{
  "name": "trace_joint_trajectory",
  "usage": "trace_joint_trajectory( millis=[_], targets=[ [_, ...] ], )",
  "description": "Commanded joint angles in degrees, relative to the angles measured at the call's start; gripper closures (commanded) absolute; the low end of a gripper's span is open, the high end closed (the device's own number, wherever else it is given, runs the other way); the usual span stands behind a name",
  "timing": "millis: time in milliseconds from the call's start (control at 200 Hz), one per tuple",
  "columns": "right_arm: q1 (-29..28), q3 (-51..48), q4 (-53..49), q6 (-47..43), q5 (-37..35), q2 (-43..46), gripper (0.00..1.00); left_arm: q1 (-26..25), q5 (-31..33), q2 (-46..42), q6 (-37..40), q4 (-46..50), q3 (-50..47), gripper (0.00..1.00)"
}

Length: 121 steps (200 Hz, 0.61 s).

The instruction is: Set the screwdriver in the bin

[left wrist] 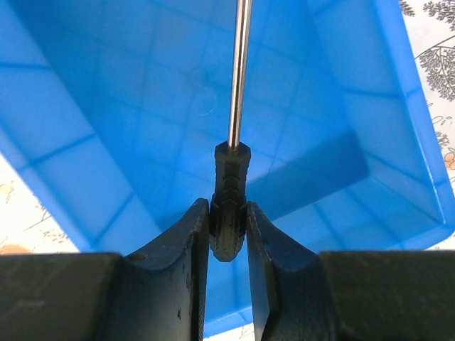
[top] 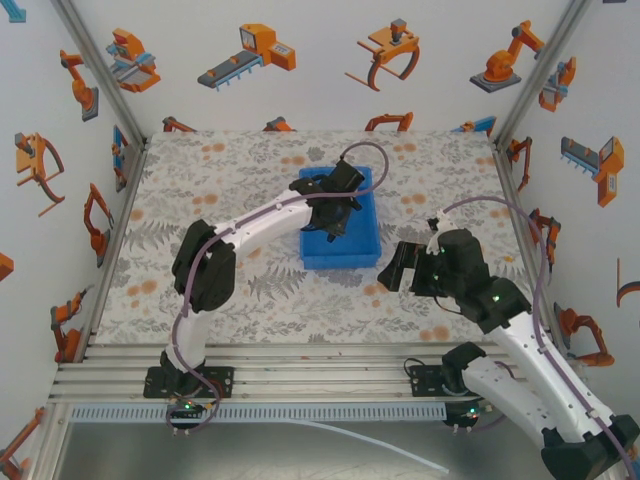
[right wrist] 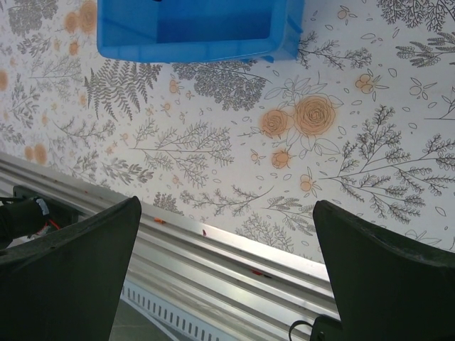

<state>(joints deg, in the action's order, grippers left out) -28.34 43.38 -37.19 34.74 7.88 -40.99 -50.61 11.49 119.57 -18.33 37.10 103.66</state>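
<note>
Screwdriver (left wrist: 229, 213) first: its black handle is pinched tight in the left claw (left wrist: 227, 217), with the thin shaft pointing up and out of the top of the left wrist frame. It hangs inside the outline of the bin (left wrist: 106, 114), over the blue floor, with walls well off to both sides. I cannot tell whether the tip touches the floor.

From above, the left claw (top: 335, 205) is over the upper half of the bin (top: 345, 258), which lies mid-frame on the table (top: 200, 200). The right claw (top: 398, 268) sits just right of the bin's lower right corner, apart from it.

In its own view, the right claw (right wrist: 226, 227) has its fingers spread wide over bare table (right wrist: 334, 142). The bin (right wrist: 192, 39) is at upper left, and the rail (right wrist: 213, 263) at the table's edge crosses the bottom.
</note>
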Motion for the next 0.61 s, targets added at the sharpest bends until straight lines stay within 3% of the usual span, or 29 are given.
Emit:
trace_joint_trajectory(
  millis=[0, 601],
  targets=[
    [-0.6, 0.8, -1.0, 0.5, -0.7, 0.5, 0.01, -0.1, -3.0, 1.3, 1.8, -0.6, 2.1, 0.84],
    [-0.6, -0.1, 0.3, 0.1, -0.9, -0.3, 0.01, 2.1, -7.8, 9.0, 3.2, -0.6, 2.5, 0.81]
  ],
)
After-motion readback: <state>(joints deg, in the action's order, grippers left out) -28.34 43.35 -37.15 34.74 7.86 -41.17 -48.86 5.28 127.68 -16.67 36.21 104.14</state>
